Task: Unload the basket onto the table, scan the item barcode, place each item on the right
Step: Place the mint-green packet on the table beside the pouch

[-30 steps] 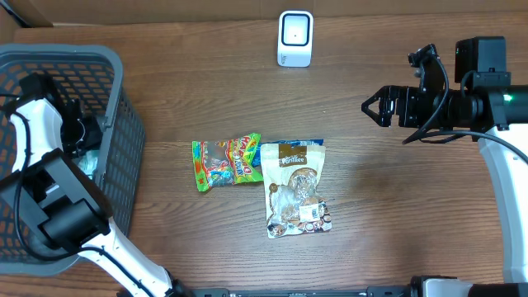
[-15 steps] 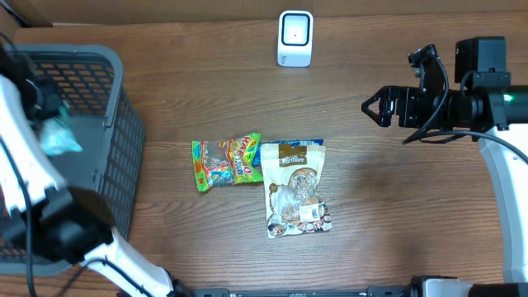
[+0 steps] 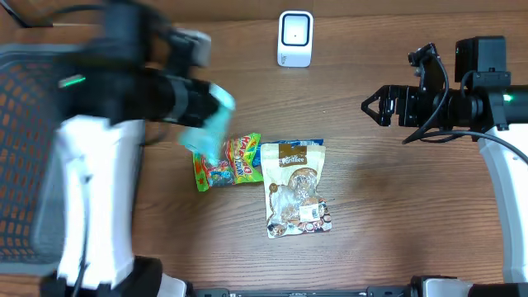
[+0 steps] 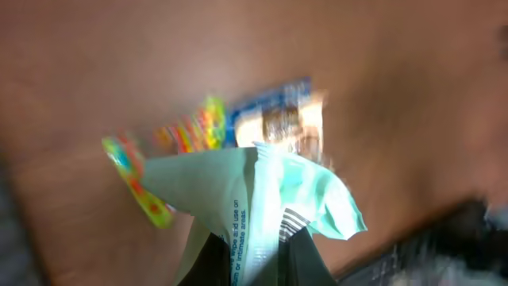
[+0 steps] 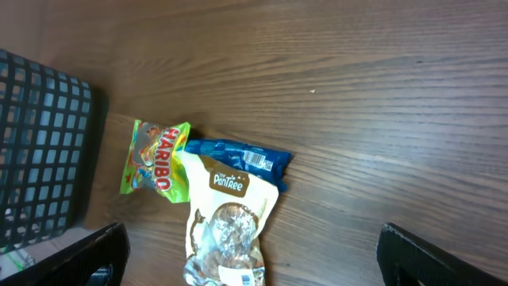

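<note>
the left claw [image 3: 200, 106] is clamped on a pale teal packet [image 3: 213, 122], its two dark fingers [image 4: 213, 260] pressed together on the packet's lower end in the wrist view, so that the packet [image 4: 262, 199] stands up from them with its crumpled top flaring toward 2 o'clock. some small print and a few dark stripes show on the wrapper near the grip, too blurred to read. from overhead the whole left arm is smeared by blur; the held packet hangs above the worktop [image 3: 396, 214] a little toward 10 o'clock from the middle, over the upper left corner of a colourful haribo bag [image 3: 231, 161]. the white scanner [image 3: 295, 38] stands at the 12 o'clock edge, well apart from the packet, toward 1 o'clock from it. the haribo bag lies flat near the centre, and at its 3 o'clock side a brown and clear cookie pouch [image 3: 295, 190] overlaps a blue packet [image 3: 304, 143], which pokes out at the pouch's 12 o'clock end. a grey mesh basket [image 3: 25, 78] sits at the 9 o'clock side, partly hidden behind the left arm. the right claw [image 3: 373, 106] hovers at the 3 o'clock side with its fingers spread wide apart and nothing between them, pointing toward 9 o'clock; its wrist view looks down on the haribo bag [image 5: 155, 159], the blue packet [image 5: 238, 156], the cookie pouch [image 5: 226, 222] and a corner of the basket [image 5: 40, 151].
</note>
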Controlling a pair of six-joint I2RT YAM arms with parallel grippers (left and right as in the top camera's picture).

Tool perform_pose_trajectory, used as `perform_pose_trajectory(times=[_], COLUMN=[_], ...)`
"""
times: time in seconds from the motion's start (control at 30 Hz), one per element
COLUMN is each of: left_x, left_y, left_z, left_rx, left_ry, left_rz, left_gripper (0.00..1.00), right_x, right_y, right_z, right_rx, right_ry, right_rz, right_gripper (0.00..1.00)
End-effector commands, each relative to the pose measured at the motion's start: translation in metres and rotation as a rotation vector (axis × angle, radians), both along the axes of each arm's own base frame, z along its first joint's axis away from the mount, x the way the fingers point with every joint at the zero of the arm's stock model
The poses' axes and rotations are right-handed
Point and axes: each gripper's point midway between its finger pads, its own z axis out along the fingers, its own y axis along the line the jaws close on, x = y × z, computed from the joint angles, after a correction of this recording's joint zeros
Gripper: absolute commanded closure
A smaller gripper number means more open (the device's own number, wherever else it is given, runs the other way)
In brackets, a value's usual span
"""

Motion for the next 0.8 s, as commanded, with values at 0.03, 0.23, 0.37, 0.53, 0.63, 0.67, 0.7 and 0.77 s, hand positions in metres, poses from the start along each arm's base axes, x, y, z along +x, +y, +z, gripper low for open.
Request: perform_pose_trajectory(times=[0.03,0.23,0.37,0.53,0.63,0.67,0.7,0.77], left_x=[-0.050,-0.065,-0.047,-0.025,-0.014,-0.009,-0.004,0.001], left_y=[-0.041,-0.039,-0.050,-0.020,0.038,0.056,0.077,0.099], left_z=[-0.095,-0.205,-0.209,-0.191,-0.184,-0.182,-0.180,-0.178], left_rx=[0.135,0.347,0.292,0.368,0.393,0.387,0.382,0.381], left_ry=[0.257,0.239,0.169,0.116,0.161,0.166,0.163,0.155], left_rz=[-0.080,0.018,0.027,0.101,0.252,0.290,0.327,0.330], left_gripper=[0.96,0.91,0.38,0.33,0.36,0.39,0.40,0.40], right_x=[0.000,0.002,0.001,-0.002,-0.002,-0.002,-0.001,-0.001], right_y=[0.001,0.001,0.001,0.001,0.001,0.001,0.001,0.001], right_z=[0.000,0.001,0.000,-0.001,-0.001,-0.001,-0.001,0.000], right_rx=[-0.002,-0.002,-0.002,-0.002,-0.002,-0.002,-0.002,-0.002], right_ry=[-0.004,-0.012,-0.005,0.009,0.010,0.009,0.004,0.001], right_rz=[0.004,0.004,0.004,0.004,0.004,0.004,0.004,0.004], right_gripper=[0.00,0.00,0.00,0.00,0.00,0.00,0.00,0.00])
